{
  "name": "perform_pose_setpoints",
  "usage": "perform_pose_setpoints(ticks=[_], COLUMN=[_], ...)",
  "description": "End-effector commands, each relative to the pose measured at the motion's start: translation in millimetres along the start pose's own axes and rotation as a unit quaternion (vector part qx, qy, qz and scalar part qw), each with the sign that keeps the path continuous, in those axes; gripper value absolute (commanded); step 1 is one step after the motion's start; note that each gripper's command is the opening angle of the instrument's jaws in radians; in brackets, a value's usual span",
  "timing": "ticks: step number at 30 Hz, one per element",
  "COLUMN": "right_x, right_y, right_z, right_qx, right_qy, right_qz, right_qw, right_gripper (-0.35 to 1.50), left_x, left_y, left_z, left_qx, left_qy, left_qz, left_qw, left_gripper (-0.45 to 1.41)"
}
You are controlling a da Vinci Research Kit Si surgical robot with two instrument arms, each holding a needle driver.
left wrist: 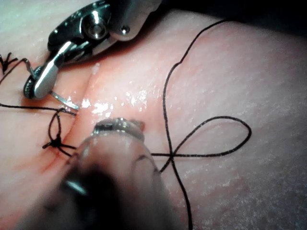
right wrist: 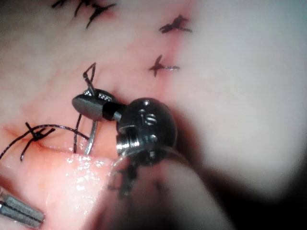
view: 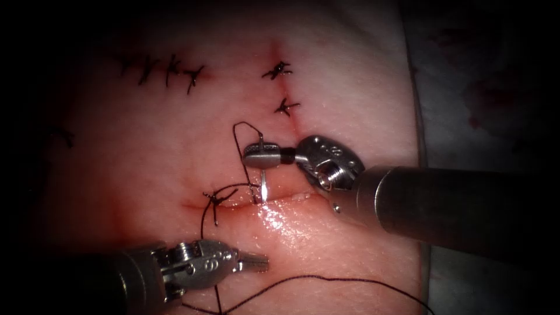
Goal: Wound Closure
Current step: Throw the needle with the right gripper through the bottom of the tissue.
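endoscope: above and in front, over the cut [view: 262, 201] | left wrist: close along its shaft | right wrist: close along its shaft | shared: the cut and its tied stitch [view: 214, 199]

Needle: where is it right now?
Endoscope view: the needle hangs from the right tool, gripped near its thread end, tip at the cut right of the knot.

Endoscope view: lit at centre, heavy dark vignette toward all edges. Specular glare on wet tissue [view: 280, 224] just near of the cut [view: 274, 200]. Left wrist view: own gripper [left wrist: 120, 127] blurred, out of focus. Right wrist view: tool shaft blurred; far right tissue washed out.
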Motion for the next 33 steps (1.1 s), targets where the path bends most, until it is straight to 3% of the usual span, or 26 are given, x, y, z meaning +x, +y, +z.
perform_pose_setpoints(ticks=[1,13,19,28,33], right_x=[0.0,-0.2,-0.5,-0.2,-1.1], right_y=[0.3,-0.2,-1.8,-3.9,-6.4], right_z=[1.1,1.9,2.0,2.6,3.0], right_qx=[0.001,-0.043,-0.083,-0.072,-0.054], right_qy=[0.001,0.011,0.01,0.004,-0.003], right_qz=[-0.001,0.101,0.191,0.237,0.262], right_qw=[1.0,0.994,0.978,0.969,0.963], right_gripper=[-0.35,-0.35,-0.35,-0.35,-0.35], left_x=[0.1,-0.4,-0.7,-0.9,-1.2], left_y=[-0.2,0.0,0.0,-0.2,-0.2], left_z=[0.8,1.0,1.3,1.3,1.0], left_qx=[0.0,0.001,0.003,0.002,0.0], left_qy=[0.001,-0.001,-0.001,-0.001,-0.001], left_qz=[-0.001,-0.001,0.0,0.001,0.003], left_qw=[1.0,1.0,1.0,1.0,1.0], left_gripper=[-0.25,-0.27,-0.27,-0.28,-0.32])
